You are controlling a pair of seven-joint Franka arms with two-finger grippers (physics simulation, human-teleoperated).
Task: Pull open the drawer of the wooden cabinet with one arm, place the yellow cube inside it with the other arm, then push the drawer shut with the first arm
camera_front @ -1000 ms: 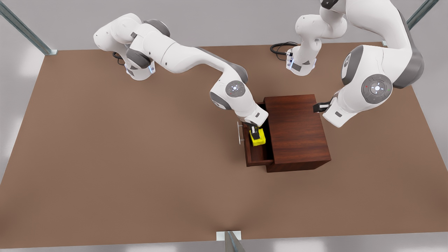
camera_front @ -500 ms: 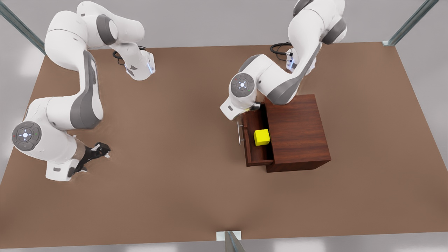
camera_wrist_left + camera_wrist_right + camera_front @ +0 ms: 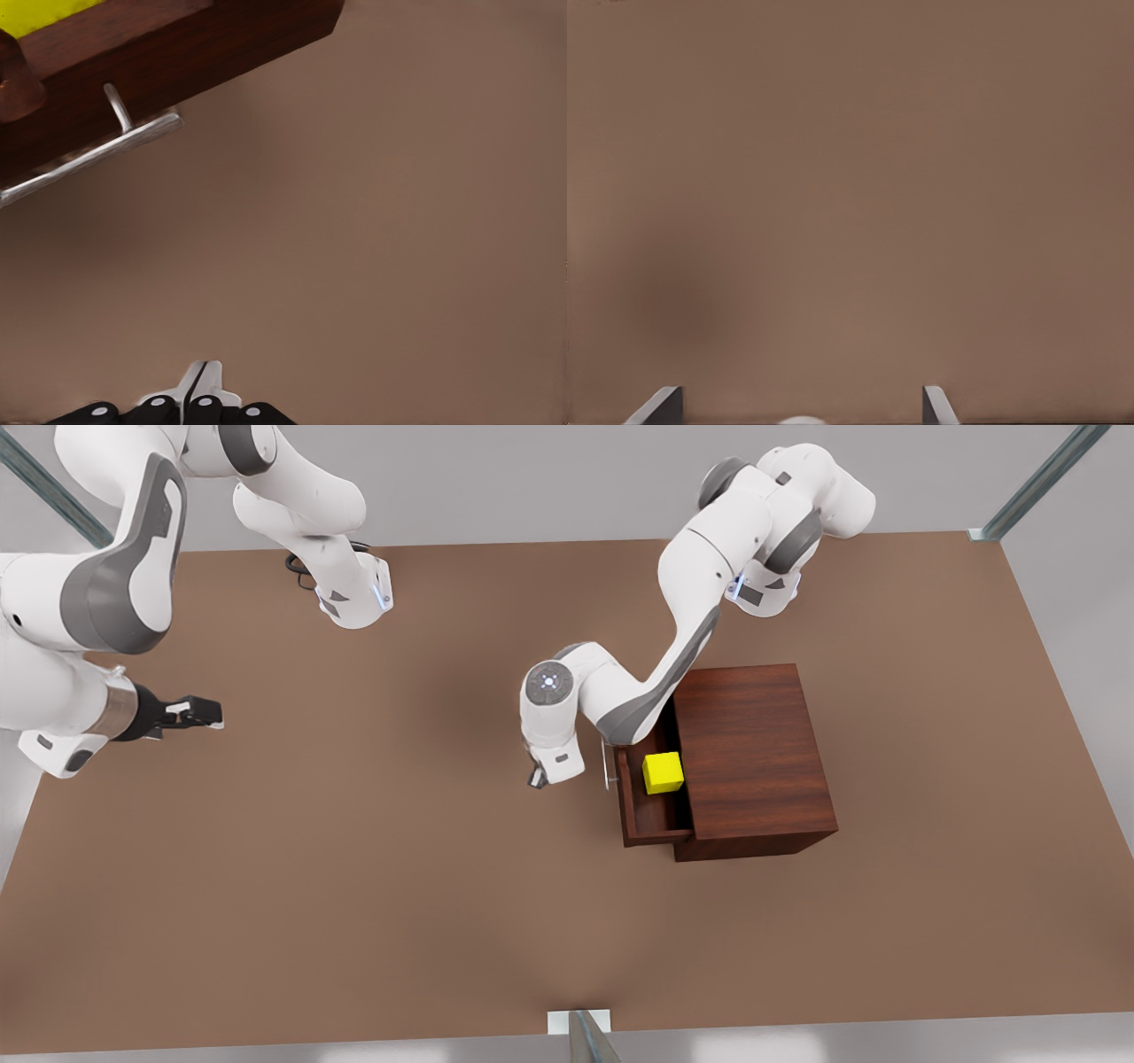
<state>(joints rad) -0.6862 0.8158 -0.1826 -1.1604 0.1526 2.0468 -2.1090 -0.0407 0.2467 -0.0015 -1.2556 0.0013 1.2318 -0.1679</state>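
The wooden cabinet point(image 3: 753, 753) stands right of the table's middle in the front view, and its drawer point(image 3: 651, 828) is pulled open toward the front view's left. Inside the drawer lies the yellow cube point(image 3: 663, 771), free of any gripper; a corner of the cube point(image 3: 44, 11) shows above the drawer front point(image 3: 177, 62). My left gripper point(image 3: 537, 778) hangs shut just in front of the silver handle point(image 3: 608, 766), a short gap away from the handle point(image 3: 97, 155). Its fingers point(image 3: 197, 390) are pressed together. My right gripper point(image 3: 190, 711) stands open and empty far off at the front view's left, over bare tabletop point(image 3: 833, 177).
Both arm bases point(image 3: 353, 598) point(image 3: 764, 593) sit along the table's far edge, with a black cable point(image 3: 297, 567) by the base on the front view's left. Metal frame posts point(image 3: 1036, 478) stand at the corners, and a bracket point(image 3: 580, 1023) marks the near edge.
My right gripper let go of the cube in the drawer and drew far back to the front view's left. My left arm swung from beside the cabinet to the drawer handle.
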